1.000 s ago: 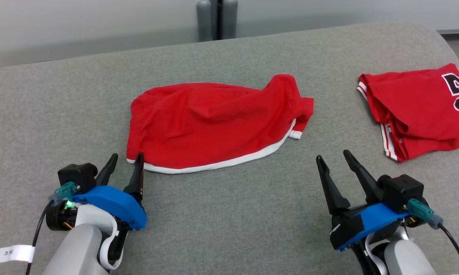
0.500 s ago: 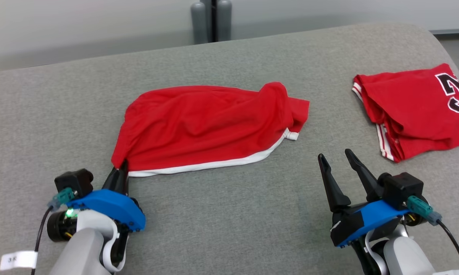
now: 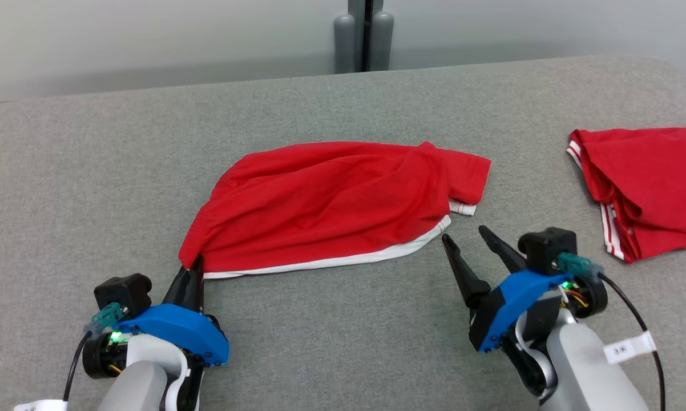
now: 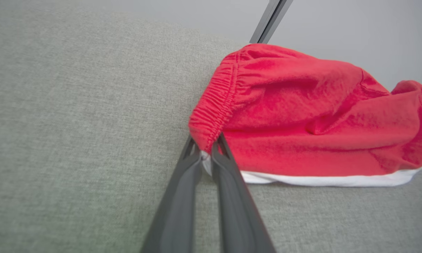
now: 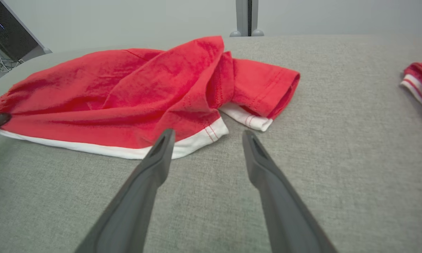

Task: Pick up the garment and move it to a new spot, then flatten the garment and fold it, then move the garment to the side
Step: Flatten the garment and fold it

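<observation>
The left tool, closed, pinched a corner of the red garment — the right tool stood wide open, empty, just beside its white hem.

Left fingers have clamped the corner of the garment.
</observation>
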